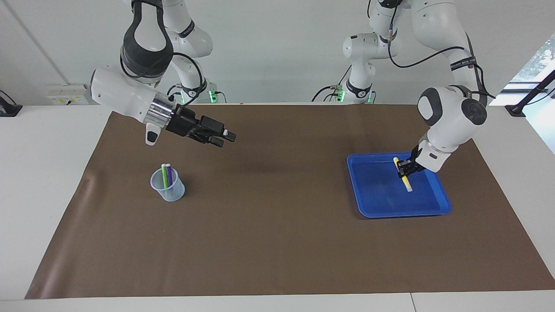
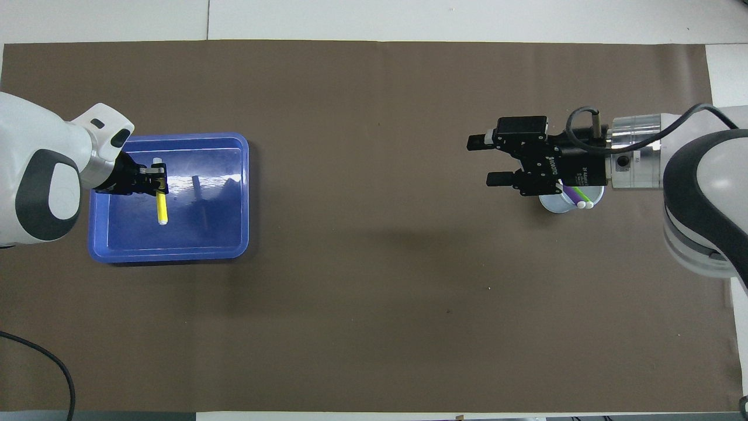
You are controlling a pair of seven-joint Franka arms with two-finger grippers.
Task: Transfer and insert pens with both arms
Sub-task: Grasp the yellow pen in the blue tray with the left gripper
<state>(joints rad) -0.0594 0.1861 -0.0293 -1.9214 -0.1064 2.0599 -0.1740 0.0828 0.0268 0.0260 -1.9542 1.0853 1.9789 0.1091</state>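
Facing view | your left gripper (image 1: 403,169) jaws clamp yellow pen (image 1: 403,175) over tray (image 1: 377,203), for handover | right gripper (image 1: 223,138) jaws open, empty, awaiting it

Two pens (image 1: 166,174) stand in a cup (image 1: 168,185) toward the right arm's end; a tray (image 1: 381,203) lies toward the left arm's.

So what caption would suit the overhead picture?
Left gripper lifts the yellow pen from the blue tray; right gripper open above the mat.
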